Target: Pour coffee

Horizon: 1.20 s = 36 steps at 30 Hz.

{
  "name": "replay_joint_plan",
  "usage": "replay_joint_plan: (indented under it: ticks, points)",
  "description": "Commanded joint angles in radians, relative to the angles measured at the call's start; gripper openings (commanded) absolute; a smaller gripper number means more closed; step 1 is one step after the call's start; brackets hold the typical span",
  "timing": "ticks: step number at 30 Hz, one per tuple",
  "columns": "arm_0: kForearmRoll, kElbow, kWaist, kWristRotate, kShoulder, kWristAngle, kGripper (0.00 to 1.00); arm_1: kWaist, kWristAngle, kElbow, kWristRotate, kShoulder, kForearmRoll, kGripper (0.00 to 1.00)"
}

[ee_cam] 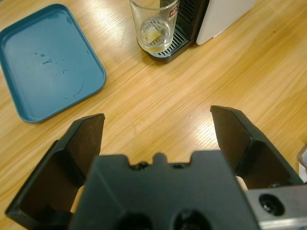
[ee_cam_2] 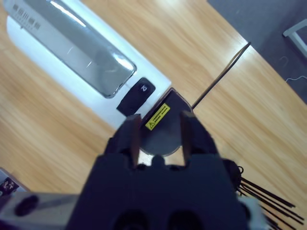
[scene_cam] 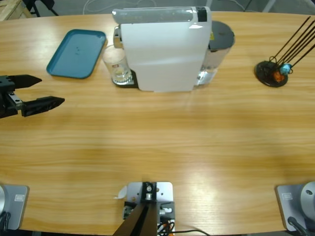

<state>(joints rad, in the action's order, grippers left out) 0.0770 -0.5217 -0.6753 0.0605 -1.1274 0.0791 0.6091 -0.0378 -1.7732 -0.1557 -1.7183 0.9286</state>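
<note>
A clear drinking glass [scene_cam: 117, 66] [ee_cam: 154, 26] stands on the black drip tray [ee_cam: 169, 47] of the white coffee machine [scene_cam: 162, 49] [ee_cam: 218, 14] [ee_cam_2: 72, 62]. A thin pale amber layer, the coffee [ee_cam: 152, 44], lies at the glass's bottom. My left gripper [scene_cam: 51, 90] [ee_cam: 158, 116] hangs at the table's left edge, wide open and holding nothing, well short of the glass. My right gripper [ee_cam_2: 160, 122] is high above the machine's grey water-tank lid [scene_cam: 221, 34] [ee_cam_2: 160, 136], its jaws a little apart with nothing between them. The right arm does not show in the high view.
A teal tray [scene_cam: 76, 53] [ee_cam: 45, 57] lies left of the glass, wet with a few drops. A black wire capsule stand [scene_cam: 271, 73] [ee_cam_2: 268, 199] sits at the far right, holding small orange and blue capsules. Bare wooden table [scene_cam: 162, 142] stretches in front of the machine.
</note>
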Motion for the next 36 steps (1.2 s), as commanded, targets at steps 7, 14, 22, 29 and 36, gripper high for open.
replay_joint_plan:
  ticks: [7,14,22,29,36]
  points:
    - [-0.01,0.024,-0.009,-0.019,-0.061,-0.003,0.968,0.027,0.002,-0.144,-0.004,-0.193,0.094,0.0]
    - [-0.011,0.022,-0.009,-0.019,-0.069,-0.004,0.968,0.041,0.002,-0.181,0.004,-0.202,0.132,0.0]
    - [-0.011,0.022,-0.009,-0.019,-0.068,-0.004,0.987,0.041,0.004,-0.206,0.004,-0.228,0.135,0.0]
    - [-0.011,0.022,-0.009,-0.019,-0.068,-0.004,0.991,0.041,0.006,-0.215,0.004,-0.241,0.139,0.0]
    - [-0.011,0.022,-0.012,-0.019,-0.068,-0.004,0.991,0.041,0.002,-0.191,0.002,-0.227,0.139,0.0]
